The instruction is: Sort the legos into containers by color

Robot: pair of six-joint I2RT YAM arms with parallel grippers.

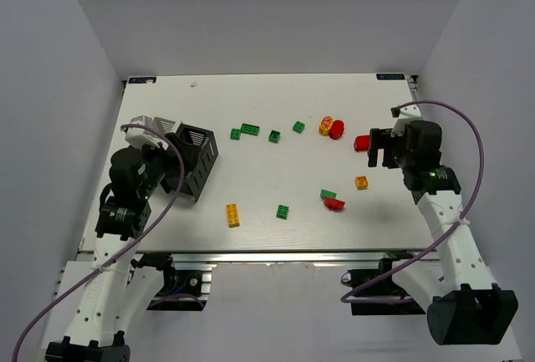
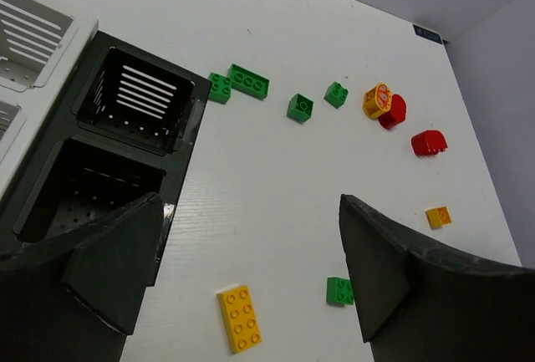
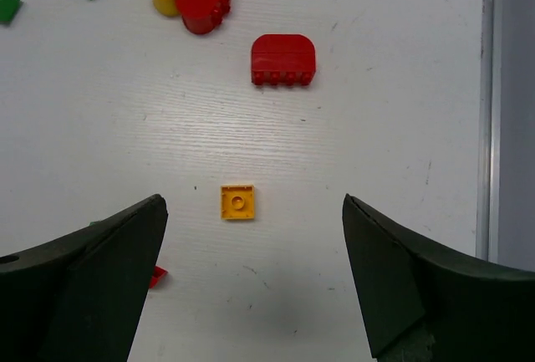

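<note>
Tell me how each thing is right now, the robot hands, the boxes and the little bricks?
Left hand: open, empty.
Right hand: open, empty.
Black slotted plastic bin: upright, both compartments look empty.
White slotted plastic bin: only partly seen, contents unclear.
Long yellow plastic brick: loose on the table, studs up.
Small square yellow plastic brick: flat on the table, untouched.
Rounded red plastic brick: tipped on its side.
</note>
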